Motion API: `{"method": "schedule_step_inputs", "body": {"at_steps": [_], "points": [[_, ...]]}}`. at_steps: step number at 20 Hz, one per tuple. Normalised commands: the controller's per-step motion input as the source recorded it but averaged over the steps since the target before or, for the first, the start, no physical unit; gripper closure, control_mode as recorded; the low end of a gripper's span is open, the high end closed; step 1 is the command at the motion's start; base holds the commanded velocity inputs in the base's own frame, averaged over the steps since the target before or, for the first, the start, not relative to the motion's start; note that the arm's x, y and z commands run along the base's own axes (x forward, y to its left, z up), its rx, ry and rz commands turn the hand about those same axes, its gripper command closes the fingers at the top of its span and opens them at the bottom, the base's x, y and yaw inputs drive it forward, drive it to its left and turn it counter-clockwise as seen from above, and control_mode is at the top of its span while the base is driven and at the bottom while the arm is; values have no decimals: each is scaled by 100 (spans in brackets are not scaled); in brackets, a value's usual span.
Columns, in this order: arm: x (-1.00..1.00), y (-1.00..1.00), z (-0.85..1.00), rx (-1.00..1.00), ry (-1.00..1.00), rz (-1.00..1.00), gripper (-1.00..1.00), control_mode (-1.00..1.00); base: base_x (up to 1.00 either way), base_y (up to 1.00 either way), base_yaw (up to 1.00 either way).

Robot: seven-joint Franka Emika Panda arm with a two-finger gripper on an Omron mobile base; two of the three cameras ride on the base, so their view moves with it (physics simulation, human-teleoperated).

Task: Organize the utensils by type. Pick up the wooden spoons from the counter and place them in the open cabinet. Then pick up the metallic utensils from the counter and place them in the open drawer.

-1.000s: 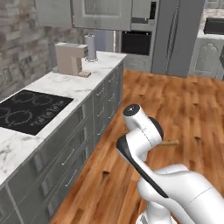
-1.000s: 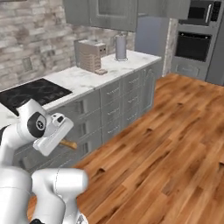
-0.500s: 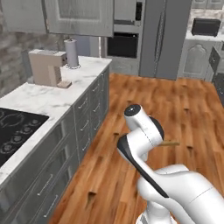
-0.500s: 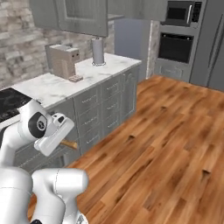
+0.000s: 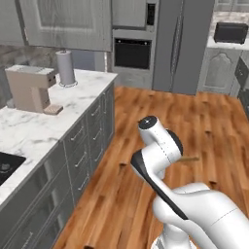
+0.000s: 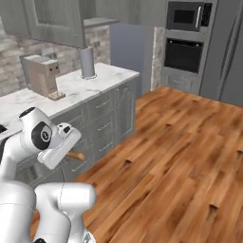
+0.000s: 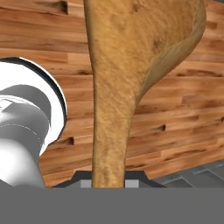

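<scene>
the gripper (image 7: 108, 177) is clamped on a wooden spoon (image 7: 131, 74), which rises straight out from between the finger tips with its handle pinched low down and its bowl spreading wide at the far end. the spoon is carried in the air over the wooden floor (image 6: 180, 156), well away from the counter (image 5: 44, 126).

from the left side the arm covers the hand, and just a thin brown sliver of the spoon (image 5: 188, 158) pokes out to the right of the wrist. from the right side a short orange-brown stub (image 6: 76, 155) shows under the white hand, in front of the grey cabinet fronts (image 6: 107, 126). up close the finger tips are nearly lost behind the handle, and the bowl runs off the top edge, so its full outline can't be made out.

the spoon is orange-brown with a mottled wood grain, narrow at the neck and flaring smoothly into a rounded bowl, one side catching more light than the other.
</scene>
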Motion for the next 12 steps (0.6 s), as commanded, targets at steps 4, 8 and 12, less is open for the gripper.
{"method": "schedule_step_inputs", "body": {"at_steps": [4, 8, 12], "points": [[0, 0, 0, 0, 0, 0, 100, 100, 74, -48, 0], [0, 0, 0, 0, 0, 0, 100, 100, 74, -49, 0], [0, 0, 0, 0, 0, 0, 100, 100, 75, -51, 0]]}}
